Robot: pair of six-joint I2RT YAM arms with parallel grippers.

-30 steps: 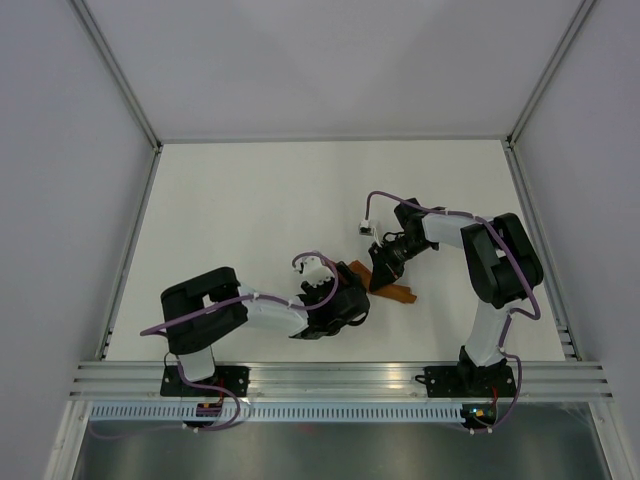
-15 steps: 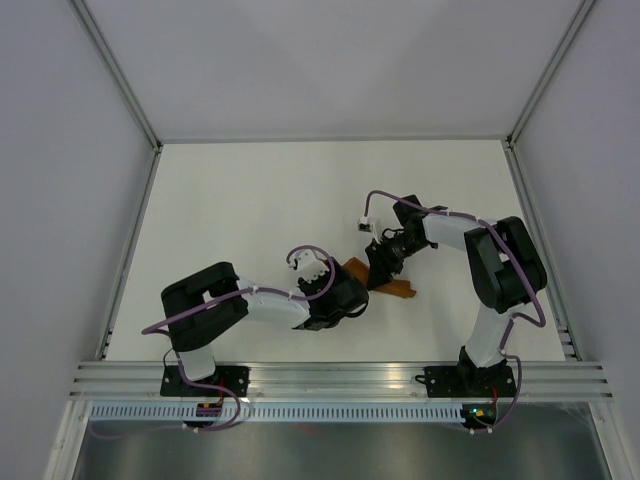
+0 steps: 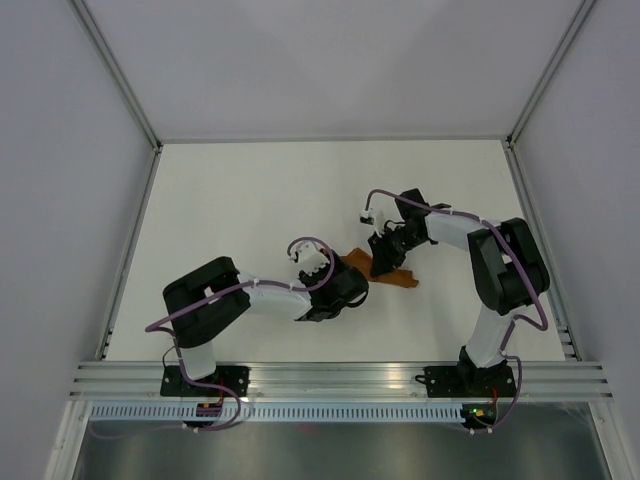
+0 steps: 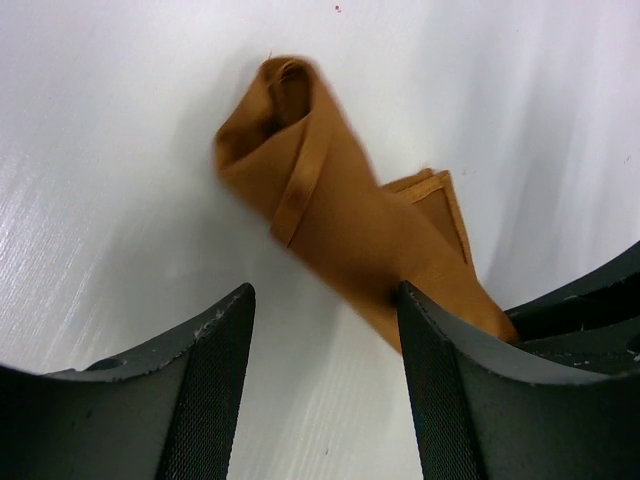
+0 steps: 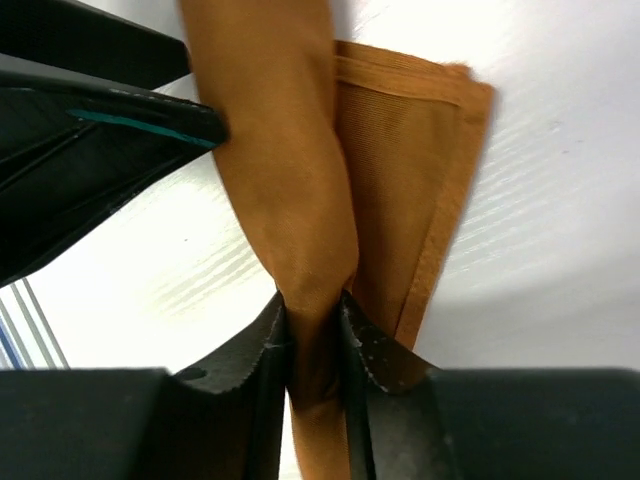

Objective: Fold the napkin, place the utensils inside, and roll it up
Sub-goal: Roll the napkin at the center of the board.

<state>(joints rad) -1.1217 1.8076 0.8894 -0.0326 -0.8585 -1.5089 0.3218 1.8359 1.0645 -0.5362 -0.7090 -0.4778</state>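
The right pincer (image 5: 310, 305) pinched the rolled rust-orange napkin (image 5: 280, 150). The left pincer (image 4: 322, 295) stood open just short of it on the white tabletop (image 4: 120, 150).

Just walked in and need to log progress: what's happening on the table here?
A rust-orange napkin lies rolled into a bundle on the white table. The right pincer is pinched shut on the middle of the roll. The left pincer stands open close by the roll, gripping nothing.
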